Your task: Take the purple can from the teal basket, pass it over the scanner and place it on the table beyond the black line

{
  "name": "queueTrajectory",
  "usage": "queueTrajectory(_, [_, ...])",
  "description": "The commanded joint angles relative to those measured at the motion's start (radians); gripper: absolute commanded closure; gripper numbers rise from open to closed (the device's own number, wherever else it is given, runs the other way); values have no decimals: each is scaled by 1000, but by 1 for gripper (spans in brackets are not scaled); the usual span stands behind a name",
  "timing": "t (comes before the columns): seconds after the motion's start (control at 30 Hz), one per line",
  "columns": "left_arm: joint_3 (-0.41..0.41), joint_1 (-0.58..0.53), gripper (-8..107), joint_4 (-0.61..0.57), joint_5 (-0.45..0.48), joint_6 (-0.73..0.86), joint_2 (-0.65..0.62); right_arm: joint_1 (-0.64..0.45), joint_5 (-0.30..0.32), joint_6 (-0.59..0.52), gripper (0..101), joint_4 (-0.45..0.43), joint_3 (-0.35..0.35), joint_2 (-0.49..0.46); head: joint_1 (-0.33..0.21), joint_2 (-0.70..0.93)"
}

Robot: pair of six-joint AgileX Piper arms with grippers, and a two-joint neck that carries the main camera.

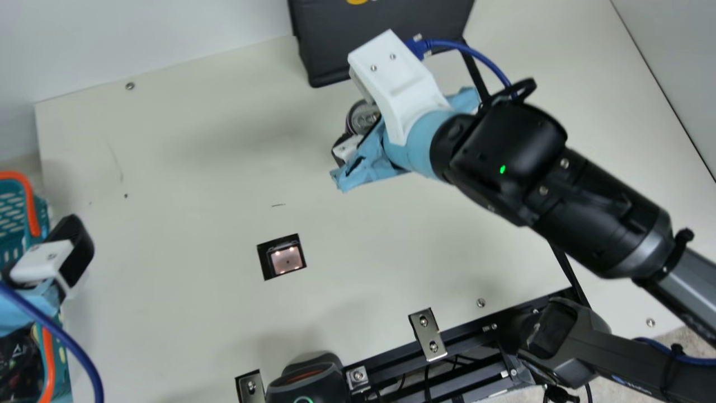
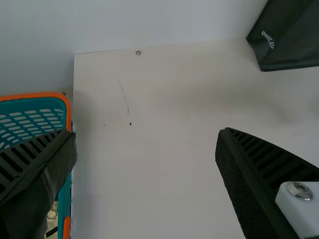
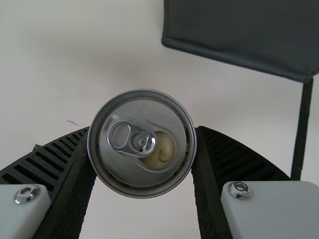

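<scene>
In the main view my right gripper (image 1: 353, 137) is over the table's far part, near the black line (image 1: 475, 75) and on its scanner side. The top of the purple can (image 1: 363, 116) shows beside its finger. The right wrist view has the silver lid of the can (image 3: 167, 119) squeezed between both pads of my right gripper (image 3: 143, 137). My left gripper (image 1: 71, 251) is at the inner edge of the teal basket (image 1: 34, 208); in the left wrist view my left gripper (image 2: 147, 138) stands wide open, nothing between its fingers. The scanner window (image 1: 286, 259) glows in the tabletop.
A black bag (image 1: 380, 39) lies at the table's back, close beyond my right gripper. A handheld scanner (image 1: 305, 383) and a metal frame (image 1: 386, 358) line the near edge. Dark items lie inside the basket's near part.
</scene>
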Motion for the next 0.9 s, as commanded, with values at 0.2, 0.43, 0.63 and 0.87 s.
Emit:
queueTrajectory(0.2, [0,0,9,0,0,0,0,-281,40,-321,101,159,-17,-38,-29,-2])
queueTrajectory(0.43, [0,0,9,0,0,0,0,-528,101,-578,101,287,-75,-39,-29,-2])
queueTrajectory(0.63, [0,0,9,0,0,0,0,-751,146,-765,101,384,-135,-13,-29,-2])
queueTrajectory(0.87, [0,0,9,0,0,0,0,-978,160,-940,101,463,-198,62,-29,-2])
